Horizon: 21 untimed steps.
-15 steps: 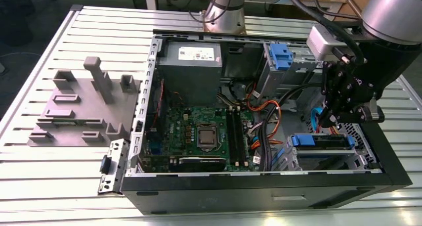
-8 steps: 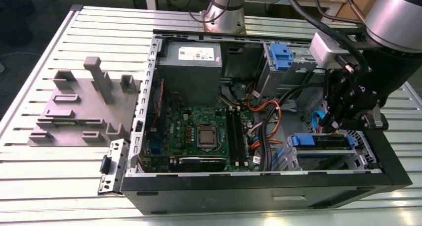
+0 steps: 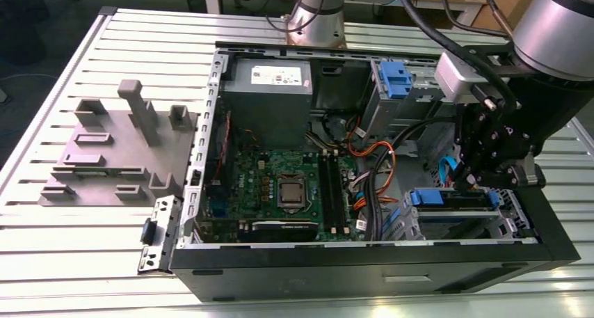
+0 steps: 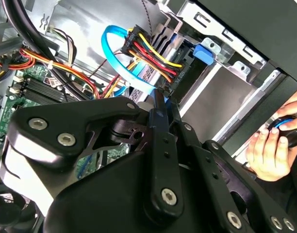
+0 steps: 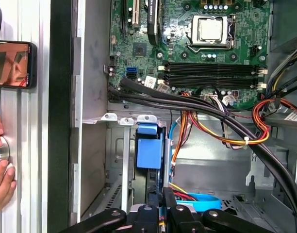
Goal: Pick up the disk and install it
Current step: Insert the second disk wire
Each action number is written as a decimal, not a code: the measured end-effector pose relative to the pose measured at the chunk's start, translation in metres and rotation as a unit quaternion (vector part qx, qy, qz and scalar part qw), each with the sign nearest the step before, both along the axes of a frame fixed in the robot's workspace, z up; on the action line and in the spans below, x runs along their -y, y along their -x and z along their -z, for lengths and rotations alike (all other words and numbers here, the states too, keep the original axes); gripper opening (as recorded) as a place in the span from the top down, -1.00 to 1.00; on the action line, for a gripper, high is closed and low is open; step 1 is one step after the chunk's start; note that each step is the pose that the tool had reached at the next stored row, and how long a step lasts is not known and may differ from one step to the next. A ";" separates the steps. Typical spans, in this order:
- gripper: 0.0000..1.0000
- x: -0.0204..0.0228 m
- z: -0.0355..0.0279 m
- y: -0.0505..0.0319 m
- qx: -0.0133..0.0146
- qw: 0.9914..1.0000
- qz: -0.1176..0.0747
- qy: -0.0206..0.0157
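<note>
— So where is the disk?
— Low in the bay at the case's near right corner in the exterior view, blue rails showing.
— And the tool?
— Right above it, fingers pinched nearly together; whether they grip its edge, I cannot tell. Seating looks almost done.

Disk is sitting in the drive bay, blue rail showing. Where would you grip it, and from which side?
Probably the blue rail edge of the disk, coming in through the case's open side. In the first wrist view the bay walls flank its broad faces and cables crowd one side, so that edge looks like the free part.
</note>
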<state>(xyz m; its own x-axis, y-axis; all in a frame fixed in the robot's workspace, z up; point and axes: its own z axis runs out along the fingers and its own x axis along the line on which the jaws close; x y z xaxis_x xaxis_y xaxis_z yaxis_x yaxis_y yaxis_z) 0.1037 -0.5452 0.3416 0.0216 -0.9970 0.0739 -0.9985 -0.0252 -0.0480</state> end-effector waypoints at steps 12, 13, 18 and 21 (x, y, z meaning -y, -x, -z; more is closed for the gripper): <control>0.68 0.0044 0.0033 0.0003 0.001 1.000 0.000 -0.004; 0.68 0.0047 0.0035 0.0003 0.001 1.000 0.000 -0.006; 0.68 0.0056 0.0052 0.0003 0.001 1.000 0.000 -0.010; 0.68 0.0062 0.0063 0.0003 0.001 1.000 0.000 -0.013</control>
<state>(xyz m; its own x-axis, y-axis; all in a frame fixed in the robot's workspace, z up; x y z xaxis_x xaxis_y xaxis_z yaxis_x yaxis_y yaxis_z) 0.1034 -0.5514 0.3352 0.0215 -0.9986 0.0475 -0.9985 -0.0238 -0.0501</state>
